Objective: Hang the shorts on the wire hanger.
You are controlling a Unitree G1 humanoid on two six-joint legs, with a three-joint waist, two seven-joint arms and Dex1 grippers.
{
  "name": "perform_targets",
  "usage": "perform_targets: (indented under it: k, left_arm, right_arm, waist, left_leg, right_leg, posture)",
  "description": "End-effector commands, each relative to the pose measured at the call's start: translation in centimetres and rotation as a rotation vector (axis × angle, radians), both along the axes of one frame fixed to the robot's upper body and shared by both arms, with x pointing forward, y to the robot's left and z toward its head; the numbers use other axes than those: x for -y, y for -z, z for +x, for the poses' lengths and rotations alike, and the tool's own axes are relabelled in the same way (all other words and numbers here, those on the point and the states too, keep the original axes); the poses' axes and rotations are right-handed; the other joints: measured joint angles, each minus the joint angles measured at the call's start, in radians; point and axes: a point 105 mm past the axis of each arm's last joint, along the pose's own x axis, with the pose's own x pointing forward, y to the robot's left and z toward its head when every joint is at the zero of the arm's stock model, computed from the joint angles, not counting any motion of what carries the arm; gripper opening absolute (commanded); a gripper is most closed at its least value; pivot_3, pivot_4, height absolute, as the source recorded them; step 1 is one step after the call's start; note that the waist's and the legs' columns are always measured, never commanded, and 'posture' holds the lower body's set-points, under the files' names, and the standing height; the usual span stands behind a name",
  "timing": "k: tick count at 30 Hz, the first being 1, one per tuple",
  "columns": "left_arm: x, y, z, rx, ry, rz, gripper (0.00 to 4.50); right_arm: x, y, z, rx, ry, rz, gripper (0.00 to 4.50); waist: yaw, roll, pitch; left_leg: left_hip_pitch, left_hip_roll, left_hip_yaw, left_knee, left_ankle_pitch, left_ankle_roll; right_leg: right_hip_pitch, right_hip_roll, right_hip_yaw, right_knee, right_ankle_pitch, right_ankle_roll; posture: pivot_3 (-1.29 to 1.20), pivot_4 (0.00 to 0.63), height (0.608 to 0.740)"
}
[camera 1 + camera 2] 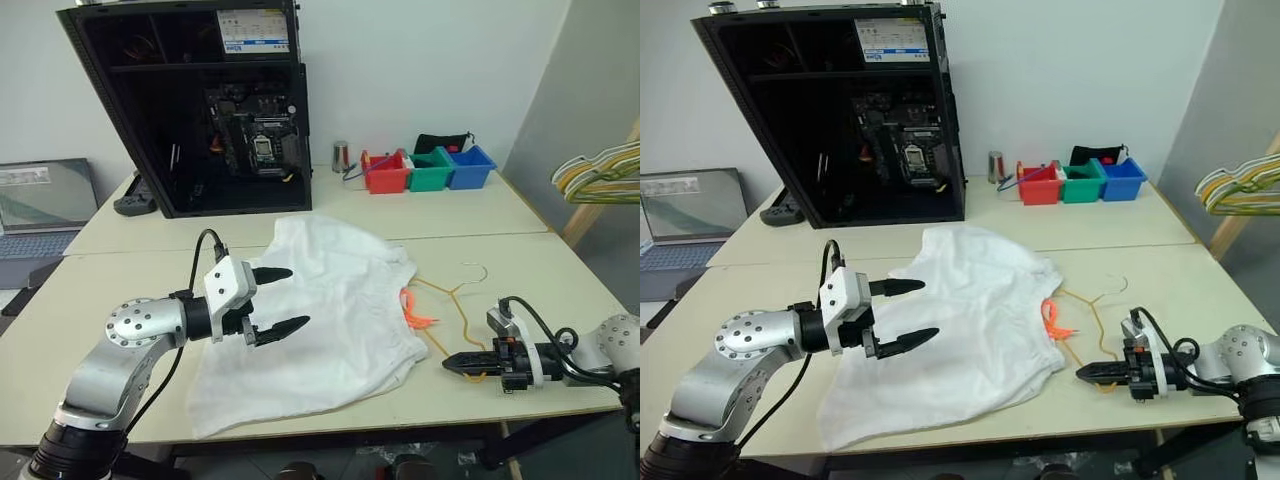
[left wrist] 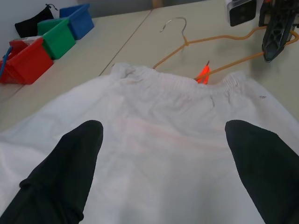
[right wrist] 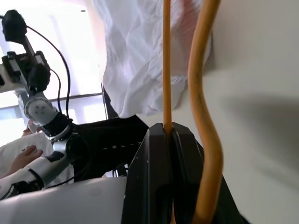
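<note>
Your right gripper [image 1: 1087,372] is clamped on the wire hanger [image 1: 1092,300], left gripper [image 1: 282,300] spread above the shorts [image 1: 320,320]: lift the wire gently, then feed its free end toward the waistband beyond your fingertips.

Plain white thin-fabric shorts [image 1: 320,320] with bright orange drawstring tie [image 1: 417,310]; yellowish-tan wire hanger [image 1: 455,300]. Red plastic bin [image 1: 388,175], green plastic bin [image 1: 430,170], blue plastic bin [image 1: 470,168]. Cream-coloured tabletop [image 1: 120,290]; black open computer case [image 1: 190,110].

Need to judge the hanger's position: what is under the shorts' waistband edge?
The wire hanger runs under the shorts near the orange drawstring. Its hook and right side lie bare; the covered part cannot be seen.
</note>
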Motion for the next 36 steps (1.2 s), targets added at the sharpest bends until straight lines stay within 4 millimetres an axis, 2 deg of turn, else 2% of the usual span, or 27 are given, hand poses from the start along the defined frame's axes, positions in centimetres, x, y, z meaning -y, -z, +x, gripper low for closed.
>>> perform_targets:
  k: [1, 6, 10, 12, 15, 17, 19, 24, 27, 28, 30, 32, 36]
  left_arm:
    - [0.1, -1.4, 0.0, 0.07, 0.014, 0.012, 4.49]
    - [0.1, -1.4, 0.1, 0.074, 0.019, 0.016, 4.49]
    - [0.2, -1.5, 0.2, 0.074, 0.028, 0.017, 4.49]
    - [0.1, -1.6, 0.3, 0.071, 0.034, 0.02, 4.49]
    - [-0.2, -2.7, 0.6, 0.041, 0.077, 0.037, 4.49]
    - [-0.6, -4.4, 1.5, 0.035, 0.085, 0.035, 4.49]
    - [-1.0, -7.4, 3.0, 0.038, 0.107, 0.034, 4.49]
    - [-1.2, -14.5, 6.1, 0.105, 0.145, 0.016, 4.49]
    - [-1.0, -16.3, 7.5, 0.153, 0.16, 0.036, 4.49]
    - [-1.0, -16.5, 7.9, 0.165, 0.163, 0.049, 4.49]
    - [-1.0, -15.4, 9.3, 0.188, 0.17, 0.191, 4.49]
    - [-1.4, -13.6, 10.2, 0.191, 0.183, 0.315, 4.49]
    - [-0.8, -11.0, 12.4, 0.222, 0.168, 0.38, 4.49]
  right_arm:
    - [0.0, -0.7, 1.3, 0.057, 0.02, -0.001, 0.0]
    - [-1.3, -1.3, 3.5, 0.162, 0.008, -0.003, 0.0]
    - [-0.7, -1.5, 5.1, 0.362, -0.029, -0.172, 0.0]
    - [0.0, -2.4, 6.4, 0.474, -0.018, -0.249, 0.0]
    - [0.7, -5.0, 8.3, 0.67, -0.048, -0.381, 0.0]
    - [0.5, -6.7, 8.8, 0.795, -0.106, -0.447, 0.0]
    - [0.1, -8.0, 9.1, 0.965, -0.216, -0.574, 0.0]
    - [-1.4, -9.2, 10.5, 1.27, -0.413, -0.846, 0.0]
    - [-2.4, -9.9, 11.4, 1.365, -0.423, -0.912, 0.0]
    - [-2.5, -9.9, 11.7, 1.397, -0.429, -0.947, 0.0]
    - [-3.4, -10.4, 12.2, 1.525, -0.47, -1.056, 0.0]
    - [-4.5, -11.0, 11.9, 1.557, -0.454, -1.03, 0.0]
    - [-5.2, -12.0, 11.4, 1.681, -0.496, -1.091, 0.0]
  waist:
    - [0.0, 0.0, 0.0]
    - [-0.003, 0.0, 0.0]
    - [-0.009, 0.001, 0.0]
    - [-0.01, 0.001, 0.0]
    - [-0.011, 0.001, 0.0]
    - [-0.01, 0.001, 0.0]
    - [-0.01, 0.001, 0.0]
    - [-0.024, 0.0, 0.0]
    - [-0.043, 0.001, -0.001]
    - [-0.048, 0.001, -0.001]
    - [-0.054, 0.001, -0.001]
    - [-0.063, 0.001, -0.001]
    - [-0.069, 0.001, -0.001]
  left_leg:
    - [0.0, 0.0, 0.0, 0.0, 0.0, 0.0]
    - [0.0, -0.001, 0.001, 0.0, 0.0, 0.0]
    - [0.0, -0.001, 0.001, 0.0, 0.0, 0.0]
    - [0.0, -0.001, 0.001, 0.0, 0.0, 0.0]
    - [-0.001, -0.001, 0.002, 0.0, 0.0, 0.0]
    - [-0.002, -0.001, 0.002, 0.0, 0.0, 0.0]
    - [-0.003, -0.001, 0.0, 0.0, 0.0, 0.0]
    - [-0.009, -0.001, -0.002, 0.001, 0.0, 0.0]
    - [-0.009, -0.003, 0.001, 0.001, 0.003, -0.005]
    - [-0.009, -0.003, 0.002, 0.001, 0.003, -0.005]
    - [-0.01, -0.003, 0.003, 0.001, 0.004, -0.007]
    - [-0.014, -0.003, 0.002, 0.001, 0.005, -0.009]
    - [-0.022, -0.003, 0.001, 0.0, 0.006, -0.011]
  right_leg:
    - [0.0, 0.0, 0.0, 0.0, 0.0, 0.0]
    - [-0.001, 0.0, 0.001, -0.001, 0.003, -0.005]
    - [-0.001, 0.0, 0.0, 0.0, 0.003, -0.005]
    - [-0.001, 0.0, 0.0, 0.0, 0.002, -0.004]
    - [-0.002, 0.0, 0.001, 0.0, 0.001, -0.001]
    - [-0.005, 0.0, 0.001, 0.001, 0.001, -0.001]
    - [-0.005, 0.0, -0.001, 0.001, 0.001, -0.001]
    - [-0.01, 0.002, -0.003, 0.001, 0.001, 0.0]
    - [-0.01, 0.0, 0.0, -0.001, 0.001, 0.0]
    - [-0.01, -0.001, 0.001, 0.0, 0.004, -0.005]
    - [-0.012, -0.001, 0.002, 0.0, 0.004, -0.005]
    - [-0.016, -0.001, 0.001, 0.0, 0.004, -0.006]
    - [-0.027, -0.003, 0.003, 0.003, 0.005, -0.008]
  posture:
    - [-0.03, 0.0, 0.74]
    - [-0.03, 0.0, 0.74]
    - [-0.04, 0.0, 0.74]
    - [-0.04, 0.0, 0.74]
    - [-0.07, 0.0, 0.74]
    - [-0.07, 0.0, 0.74]
    - [-0.08, 0.0, 0.74]
    - [-0.1, 0.0, 0.74]
    - [-0.11, 0.0, 0.74]
    - [-0.11, 0.0, 0.74]
    - [-0.12, 0.0, 0.74]
    - [-0.13, 0.0, 0.74]
    - [-0.14, 0.0, 0.74]
